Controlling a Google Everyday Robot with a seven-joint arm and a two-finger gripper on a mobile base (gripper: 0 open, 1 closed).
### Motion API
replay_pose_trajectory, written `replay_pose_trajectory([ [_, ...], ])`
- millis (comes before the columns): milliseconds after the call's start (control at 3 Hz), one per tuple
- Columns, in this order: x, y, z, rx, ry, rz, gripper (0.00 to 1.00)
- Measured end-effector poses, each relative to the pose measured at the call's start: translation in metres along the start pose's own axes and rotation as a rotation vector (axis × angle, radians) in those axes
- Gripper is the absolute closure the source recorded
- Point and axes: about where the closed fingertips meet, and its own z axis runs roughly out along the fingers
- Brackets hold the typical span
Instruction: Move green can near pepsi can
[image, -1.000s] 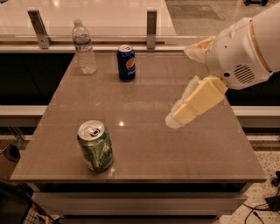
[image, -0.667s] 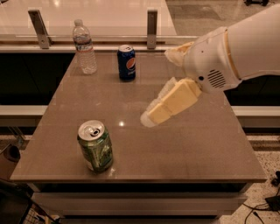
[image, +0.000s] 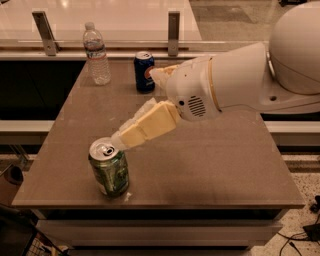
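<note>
Green can (image: 110, 172): upright near the front left corner of the surface (image: 215, 165). Green body with pale markings, silver top, pull tab visible. It tilts slightly to the left.

Hand (image: 119, 139): cream-coloured, slanting down from the upper right, with its tip at the can's top rim on the right side. Touching or just short of it: cannot tell. Hand's state, wide or narrow: wide.

Arm (image: 240, 82): white and bulky, reaching in from the right of the green can and covering much of the surface behind it.

Pepsi can (image: 144, 72): dark blue, upright, well beyond the green can near the far edge. The white wrist housing stands just to its right.

Clear plastic bottle (image: 97, 54): upright, far from the green can, just left of the pepsi can.

Bare surface lies between the green can and the pepsi can; the slanted hand crosses over part of that stretch.
</note>
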Motion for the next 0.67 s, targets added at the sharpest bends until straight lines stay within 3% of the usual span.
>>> replay_pose_trajectory([
  [667, 0.014, 0.004, 0.001, 0.008, -0.033, 0.015, 0.0],
])
